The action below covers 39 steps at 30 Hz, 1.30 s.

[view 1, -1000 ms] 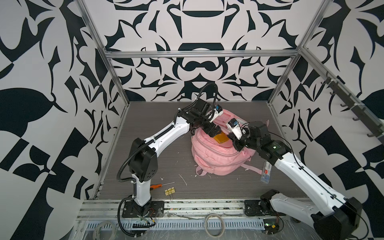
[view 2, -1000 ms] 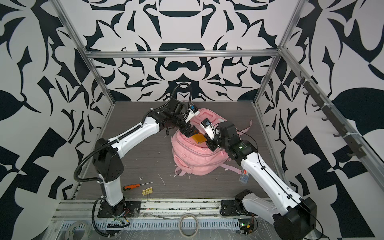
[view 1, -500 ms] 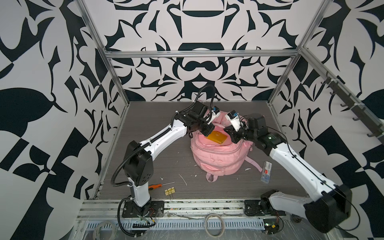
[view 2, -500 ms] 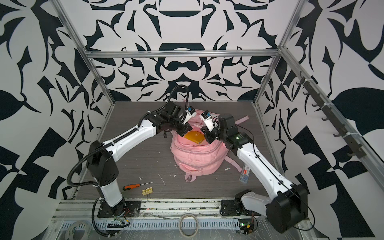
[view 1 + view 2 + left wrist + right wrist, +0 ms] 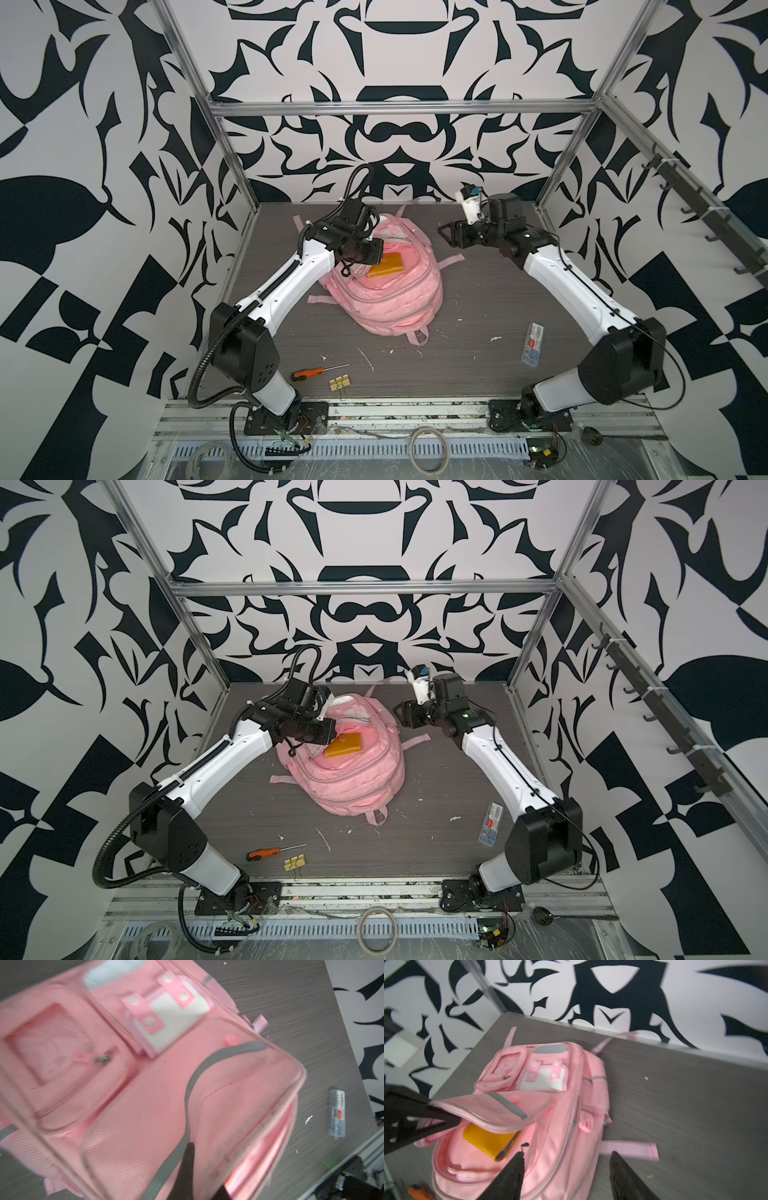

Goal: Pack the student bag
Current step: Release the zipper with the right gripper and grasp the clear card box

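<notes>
Left gripper (image 5: 189, 1147), pinching up the flap (image 5: 500, 1109) of the student bag (image 5: 395, 307), may slip off the soft fabric, dropping it over the yellow wallet (image 5: 485, 1138) while the right gripper (image 5: 566, 1155) gapes empty.

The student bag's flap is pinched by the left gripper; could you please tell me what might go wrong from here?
1. The left gripper pinches only the rim of the flap; it may slip, dropping the flap over the yellow case and closing the student bag.
2. The case lies near the open mouth; tugging the soft bag could slide it out.
3. The right gripper is open and off the bag, so nothing steadies it.
</notes>
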Tool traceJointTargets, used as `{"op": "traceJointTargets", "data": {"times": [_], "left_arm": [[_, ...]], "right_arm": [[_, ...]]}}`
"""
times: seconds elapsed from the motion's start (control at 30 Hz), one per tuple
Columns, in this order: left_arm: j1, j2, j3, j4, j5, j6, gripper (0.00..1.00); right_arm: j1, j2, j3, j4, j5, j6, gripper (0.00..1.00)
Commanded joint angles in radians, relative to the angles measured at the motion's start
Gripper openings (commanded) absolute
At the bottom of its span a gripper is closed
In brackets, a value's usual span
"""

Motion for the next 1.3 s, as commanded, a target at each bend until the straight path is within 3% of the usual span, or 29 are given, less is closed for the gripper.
{"op": "traceJointTargets", "data": {"times": [0.0,0.1,0.23,0.27,0.3,0.43,0.57,0.83,1.07,1.27], "left_arm": [[-0.006,-0.012,-0.005,0.086,0.084,-0.080,0.00],[-0.014,0.003,-0.002,0.136,0.131,-0.083,0.00],[-0.041,0.017,-0.023,0.211,0.170,-0.079,0.00],[-0.043,0.013,-0.041,0.235,0.176,-0.080,0.00],[-0.044,0.008,-0.066,0.266,0.186,-0.086,0.00],[-0.043,-0.020,-0.147,0.349,0.216,-0.105,0.00],[-0.044,-0.044,-0.182,0.384,0.250,-0.111,0.00],[-0.043,-0.048,-0.174,0.402,0.304,-0.136,0.00],[-0.023,-0.014,-0.155,0.446,0.352,-0.167,0.00],[-0.008,-0.002,-0.152,0.470,0.364,-0.180,0.00]], "right_arm": [[-0.071,-0.184,-0.079,-0.207,0.082,0.151,0.72],[-0.220,-0.299,-0.144,-0.460,0.160,0.235,0.76],[-0.470,-0.389,-0.203,-0.712,0.148,0.244,0.82],[-0.513,-0.396,-0.212,-0.741,0.144,0.242,0.95],[-0.551,-0.399,-0.224,-0.761,0.146,0.244,0.99],[-0.646,-0.380,-0.314,-0.729,0.145,0.308,1.00],[-0.662,-0.312,-0.413,-0.615,0.140,0.383,1.00],[-0.662,-0.174,-0.556,-0.477,0.194,0.401,1.00],[-0.662,-0.072,-0.567,-0.408,0.204,0.446,0.99],[-0.662,-0.013,-0.592,-0.344,0.207,0.459,0.93]]}}
